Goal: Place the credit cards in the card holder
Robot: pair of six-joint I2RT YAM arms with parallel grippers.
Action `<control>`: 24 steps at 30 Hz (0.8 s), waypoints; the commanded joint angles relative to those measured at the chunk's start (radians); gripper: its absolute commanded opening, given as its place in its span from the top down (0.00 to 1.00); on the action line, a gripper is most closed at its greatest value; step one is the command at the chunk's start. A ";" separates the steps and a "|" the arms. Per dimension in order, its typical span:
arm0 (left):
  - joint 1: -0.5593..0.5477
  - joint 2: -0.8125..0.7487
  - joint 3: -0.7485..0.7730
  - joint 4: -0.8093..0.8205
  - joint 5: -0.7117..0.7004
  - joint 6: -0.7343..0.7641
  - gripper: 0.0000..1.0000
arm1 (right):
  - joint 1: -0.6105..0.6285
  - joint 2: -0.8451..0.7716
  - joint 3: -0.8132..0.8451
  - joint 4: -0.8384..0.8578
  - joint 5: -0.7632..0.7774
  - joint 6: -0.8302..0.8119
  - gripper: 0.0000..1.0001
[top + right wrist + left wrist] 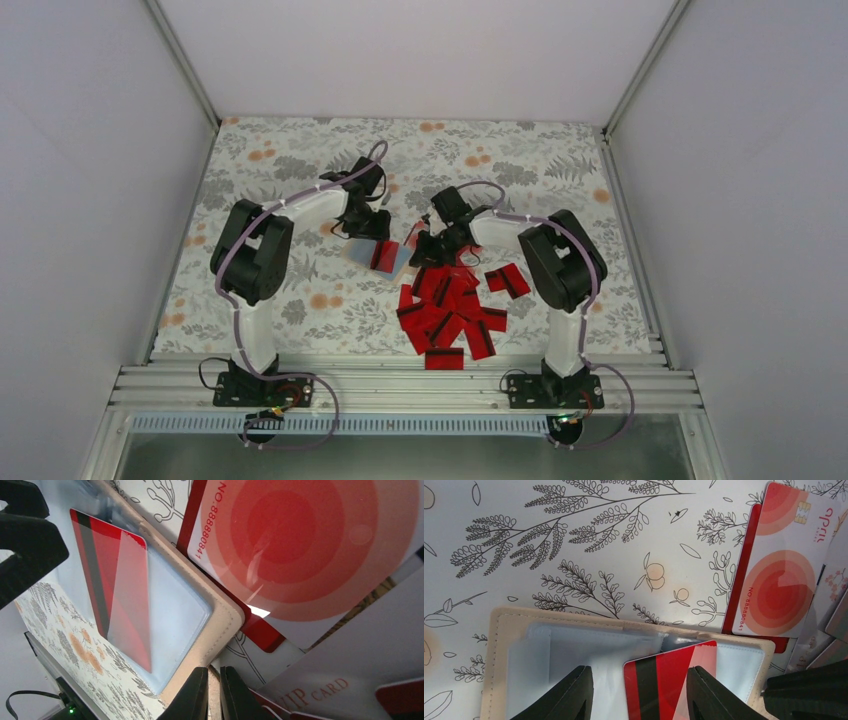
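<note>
— Where is the holder, from where you stand?

— The tan-beige stitched card holder [499, 630] with clear plastic pockets lies open and flat on the flower-printed cloth of the worktop [574, 530], between the two arms. One red credit card with a black stripe [659, 685] sits slantwise on it, partly under the pocket film. How deep it goes, I can't tell.

— And the others?

— The heap of glossy red credit cards [450, 310] lies just beside it, on the side of the right arm [555, 260], mostly overlapping. A pale card with red rings [784, 565] lies against the holder's far edge.

— How would they handle, do you think?

— Light, thin, stiff and slick, I'd say. Flat on cloth they give little to pinch, so I'd take one by a short edge where it overhangs a neighbour. The holder looks soft and light. I'd expect it to slide unless it's pinned, and the film looks limp.

— The arms?

— The left arm [255, 250] bends forward, wrist pointing down over the holder. The left arm's fingers [569, 695] are partly open, one on each side of the striped card. Their tips are in view, but I can't say whether they press on the holder. The right arm reaches in low and tilted. The right arm's fingers [192, 695] are pressed almost together just off the holder's corner, and I see nothing between them.
</note>
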 commanded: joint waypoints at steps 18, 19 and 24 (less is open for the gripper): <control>-0.033 0.031 0.012 0.008 0.035 0.031 0.53 | -0.004 0.031 -0.004 0.028 0.014 -0.013 0.93; -0.036 0.033 0.013 0.009 0.034 0.030 0.53 | -0.003 0.032 -0.005 0.028 0.013 -0.014 0.93; -0.046 0.042 0.015 0.006 0.014 0.028 0.53 | -0.004 0.026 -0.006 0.028 0.013 -0.015 0.93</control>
